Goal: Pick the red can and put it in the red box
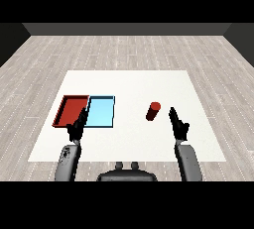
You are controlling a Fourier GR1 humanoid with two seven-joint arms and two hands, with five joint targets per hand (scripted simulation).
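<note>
The red can [153,111] stands upright on the white table, right of centre. My right hand [178,124] is just to its right and slightly nearer to me, fingers straight and pointing forward, not touching the can. The red tray [65,109] lies at the left of the table with nothing in it. My left hand [77,126] hovers over the near edges of the two trays, fingers straight and holding nothing.
A light blue tray [101,112] lies right beside the red tray, between it and the can. The white table [129,84] stretches well beyond the trays toward the far side.
</note>
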